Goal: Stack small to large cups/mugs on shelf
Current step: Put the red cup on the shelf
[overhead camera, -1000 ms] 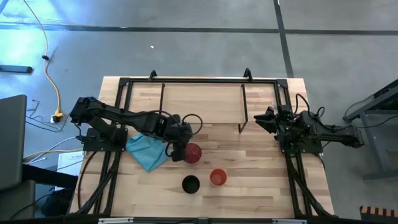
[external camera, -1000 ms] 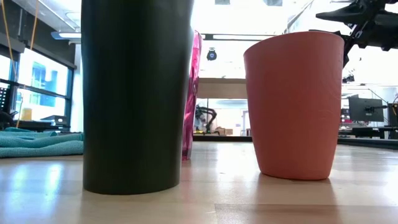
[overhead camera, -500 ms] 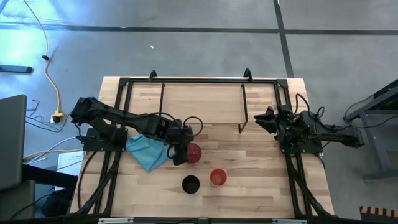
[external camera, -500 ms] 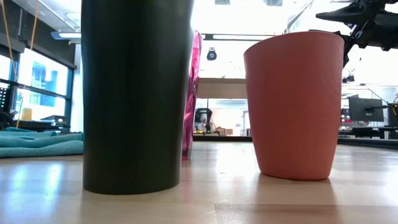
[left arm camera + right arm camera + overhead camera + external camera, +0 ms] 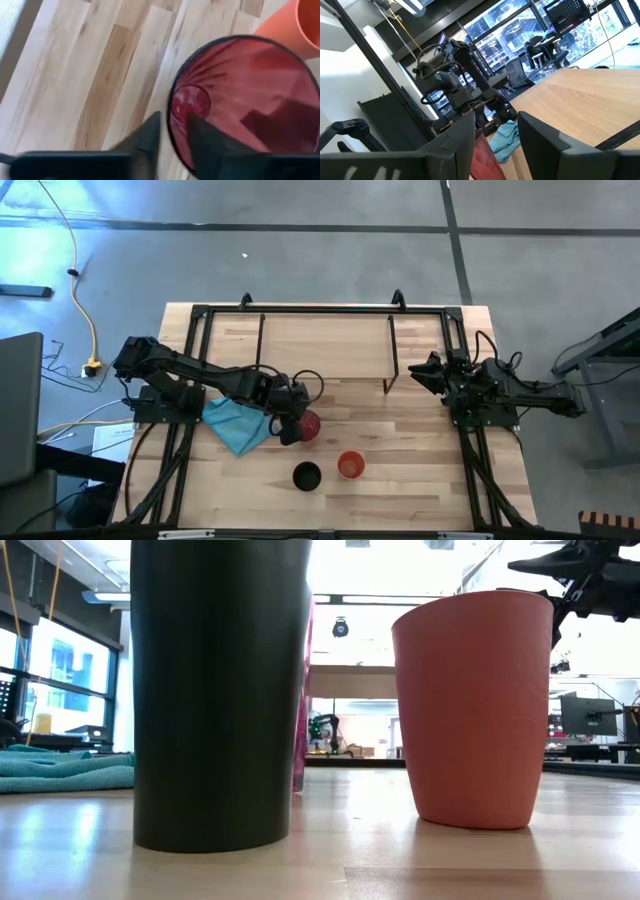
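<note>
A teal cloth (image 5: 234, 424) lies crumpled on the wooden table (image 5: 420, 480), at about nine o'clock from its middle; the low view shows it as a flat heap (image 5: 65, 769) at the far edge. On the grey floor (image 5: 300, 270), a yellow cable (image 5: 78, 290) runs off toward ten o'clock. Papers (image 5: 108, 442) lie on the floor at about eight o'clock.

Bright backlit windows; left wrist view blurred
</note>
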You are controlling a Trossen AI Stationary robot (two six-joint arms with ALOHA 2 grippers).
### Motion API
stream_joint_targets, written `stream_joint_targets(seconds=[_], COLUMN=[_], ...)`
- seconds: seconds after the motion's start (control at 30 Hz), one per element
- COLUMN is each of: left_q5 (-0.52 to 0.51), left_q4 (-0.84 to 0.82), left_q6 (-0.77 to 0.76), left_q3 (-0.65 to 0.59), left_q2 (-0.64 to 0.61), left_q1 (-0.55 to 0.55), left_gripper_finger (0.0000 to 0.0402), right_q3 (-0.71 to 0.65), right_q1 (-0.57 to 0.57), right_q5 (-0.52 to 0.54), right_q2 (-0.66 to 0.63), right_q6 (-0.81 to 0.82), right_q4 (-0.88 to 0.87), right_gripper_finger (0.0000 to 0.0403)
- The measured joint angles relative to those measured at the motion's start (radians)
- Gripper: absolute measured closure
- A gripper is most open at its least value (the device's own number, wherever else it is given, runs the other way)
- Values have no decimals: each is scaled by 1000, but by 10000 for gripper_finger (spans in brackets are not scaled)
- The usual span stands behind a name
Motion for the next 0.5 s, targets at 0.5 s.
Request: stream_joint_targets(seconds=[0.5], left_q5=[33], left_q4=[-113], left_q6=[-6], left_q3=[187], left_q2=[2], left_q1=[60], left_gripper_finger=[399], right_q3=[0], right_q1=[0], right_q5=[0], right_q2=[0], right_q6=[0], right_q4=[0], right_gripper_finger=[261])
